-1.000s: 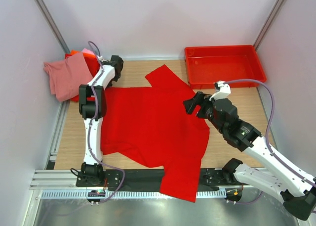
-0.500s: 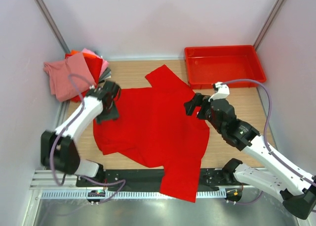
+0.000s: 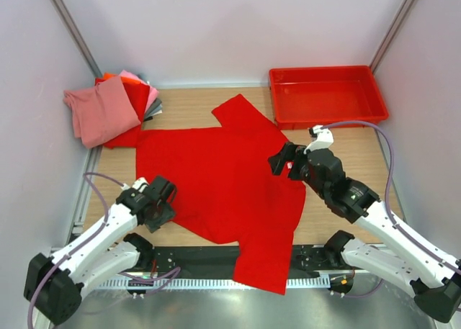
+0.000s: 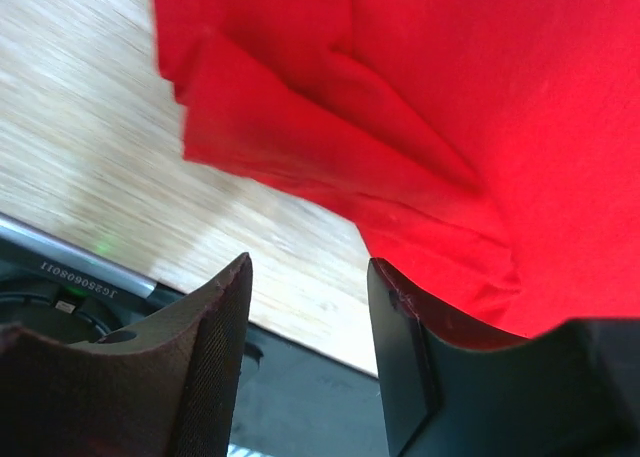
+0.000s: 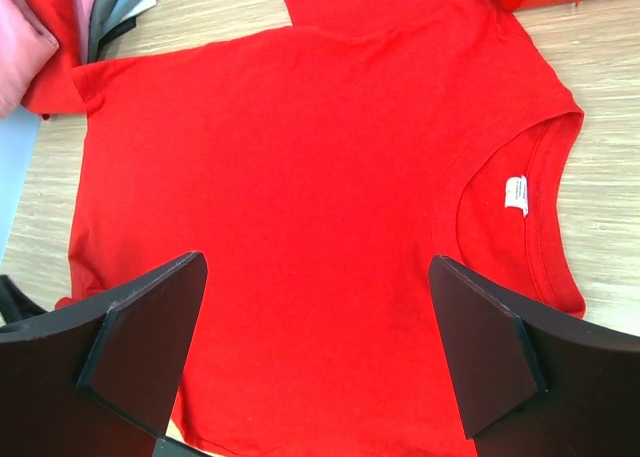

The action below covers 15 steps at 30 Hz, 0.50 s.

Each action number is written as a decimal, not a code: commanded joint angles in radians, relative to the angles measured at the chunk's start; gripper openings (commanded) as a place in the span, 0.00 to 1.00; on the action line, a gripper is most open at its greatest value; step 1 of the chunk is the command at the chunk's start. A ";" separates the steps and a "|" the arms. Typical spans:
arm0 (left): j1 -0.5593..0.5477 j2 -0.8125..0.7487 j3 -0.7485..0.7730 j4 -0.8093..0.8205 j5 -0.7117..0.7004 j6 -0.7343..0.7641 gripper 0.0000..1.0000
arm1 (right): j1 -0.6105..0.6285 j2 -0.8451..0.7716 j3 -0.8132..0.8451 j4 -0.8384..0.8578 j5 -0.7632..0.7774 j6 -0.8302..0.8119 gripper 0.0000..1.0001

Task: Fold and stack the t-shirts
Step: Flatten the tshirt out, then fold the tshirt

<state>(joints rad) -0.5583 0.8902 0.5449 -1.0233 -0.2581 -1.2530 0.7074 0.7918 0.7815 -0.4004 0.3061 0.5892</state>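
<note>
The red shirt (image 3: 223, 178) lay spread flat across the middle of the table (image 3: 191, 106), with its collar toward my right arm, its hem toward my left and its near sleeve hanging over the front rail. I judged the step in hand to be the first fold. The left gripper (image 4: 308, 269) sat just beside the rumpled near hem corner, jaws part spread and empty, and to do the fold well I would sink it low enough to catch both layers. The right gripper (image 5: 315, 267) hung above the chest near the collar, jaws wide apart and empty, and I would set it down on the near shoulder seam. I would then pinch with both, lift together and keep the edge taut, so the cloth turned over along one straight line. Counted: one table, one red shirt, one tray (image 3: 324, 98) at the far right, one pile of folded shirts (image 3: 101, 113) at the far left showing at least five colours, and two grippers.
</note>
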 commanded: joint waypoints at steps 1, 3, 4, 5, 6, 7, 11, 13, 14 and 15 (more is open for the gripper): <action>-0.008 -0.059 -0.020 -0.009 -0.134 -0.125 0.51 | 0.004 -0.028 0.002 -0.008 -0.015 -0.005 1.00; -0.008 -0.050 -0.019 -0.021 -0.159 -0.140 0.52 | 0.003 -0.032 0.007 -0.021 -0.018 -0.008 1.00; -0.008 -0.042 -0.016 -0.032 -0.174 -0.154 0.52 | 0.003 -0.031 0.013 -0.028 -0.016 -0.017 1.00; -0.008 -0.031 -0.014 -0.037 -0.194 -0.154 0.52 | 0.003 -0.032 0.018 -0.041 -0.016 -0.020 1.00; -0.008 -0.028 -0.014 -0.046 -0.208 -0.163 0.55 | 0.003 -0.031 0.021 -0.048 -0.016 -0.023 1.00; -0.008 -0.028 -0.014 -0.053 -0.223 -0.183 0.57 | 0.003 -0.032 0.024 -0.054 -0.016 -0.029 1.00; 0.006 -0.019 -0.046 -0.028 -0.250 -0.175 0.61 | 0.003 -0.043 0.027 -0.075 -0.009 -0.039 1.00; 0.017 0.004 -0.057 -0.011 -0.247 -0.169 0.61 | 0.003 -0.049 0.018 -0.078 -0.004 -0.040 1.00; 0.020 0.018 -0.060 0.009 -0.244 -0.158 0.61 | 0.003 -0.052 0.013 -0.077 -0.002 -0.042 1.00; 0.024 0.047 -0.056 0.015 -0.245 -0.154 0.55 | 0.003 -0.052 0.010 -0.077 -0.001 -0.040 1.00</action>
<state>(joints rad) -0.5472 0.8963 0.4946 -1.0409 -0.4446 -1.3899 0.7074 0.7589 0.7795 -0.4801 0.2932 0.5697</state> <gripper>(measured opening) 0.583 0.996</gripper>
